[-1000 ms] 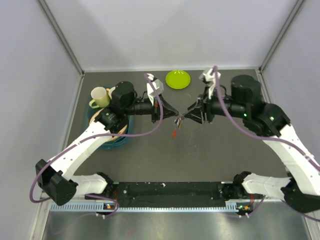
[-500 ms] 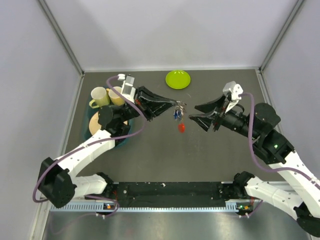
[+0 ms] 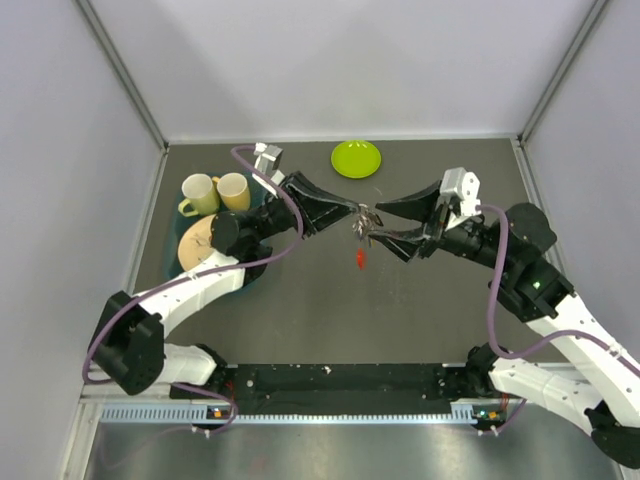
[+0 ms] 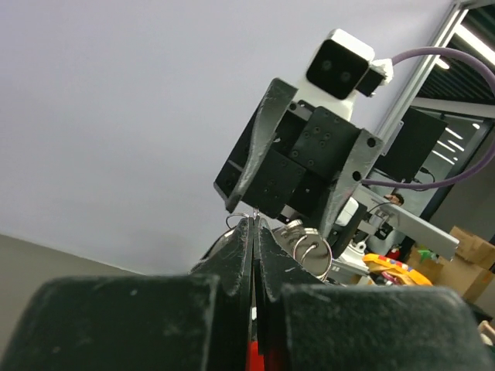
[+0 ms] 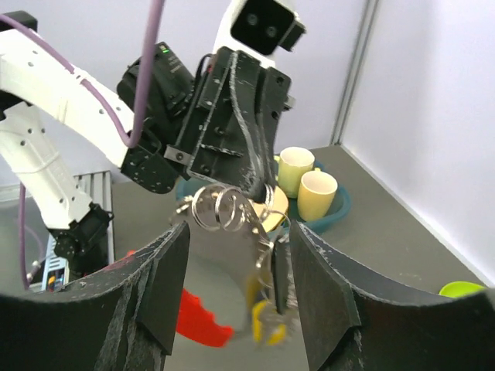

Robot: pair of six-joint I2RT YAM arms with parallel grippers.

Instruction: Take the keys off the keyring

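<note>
My left gripper (image 3: 352, 209) is shut on the keyring (image 3: 364, 221) and holds the bunch up in the air above the table's middle. The keys hang below it, and the red tag (image 3: 360, 260) hangs lowest. In the left wrist view the jaws (image 4: 254, 224) are pressed together, with silver rings (image 4: 313, 251) just beyond them. My right gripper (image 3: 380, 222) is open, one finger on each side of the bunch. In the right wrist view (image 5: 238, 232) the rings (image 5: 220, 207), a yellow-headed key (image 5: 267, 321) and the red tag (image 5: 197, 317) hang between its fingers. No blue key shows.
A lime-green dish (image 3: 356, 158) lies at the back of the dark table. Two pale yellow cups (image 3: 200, 192) and a tan round thing (image 3: 200, 242) sit in a teal bowl (image 3: 235, 278) at the left. Grey walls close in three sides.
The right gripper, which had drawn back to the right half a second ago, has come left again with its jaws open round the bunch. The left gripper kept hold of the ring.
</note>
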